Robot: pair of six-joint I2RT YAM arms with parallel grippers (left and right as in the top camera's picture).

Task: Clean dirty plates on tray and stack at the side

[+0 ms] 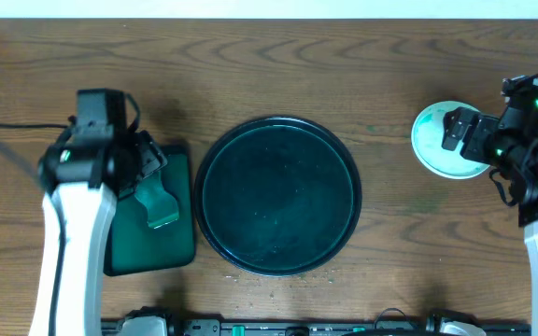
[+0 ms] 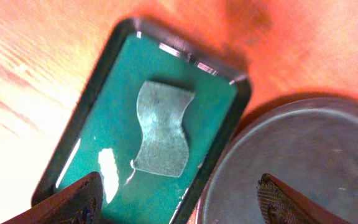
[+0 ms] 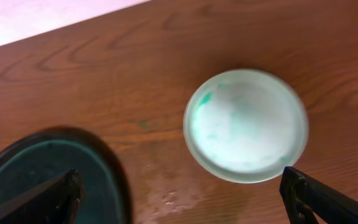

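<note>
Left gripper (image 2: 179,200) is hanging open over the cloth (image 2: 163,130) in the small tray (image 2: 95,134), right gripper (image 3: 179,194) is gaping over a plate (image 3: 246,124) near the table's (image 1: 278,65) right edge.

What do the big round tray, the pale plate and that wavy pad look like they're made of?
Round tray: dark, glossy, soft reflections; probably plastic or coated metal. Plate: smooth pale mint surface with faint green smears; plastic or ceramic, hard to tell. Wavy pad: matte, finely textured grey-green sheet; likely sponge cloth or felt.
</note>
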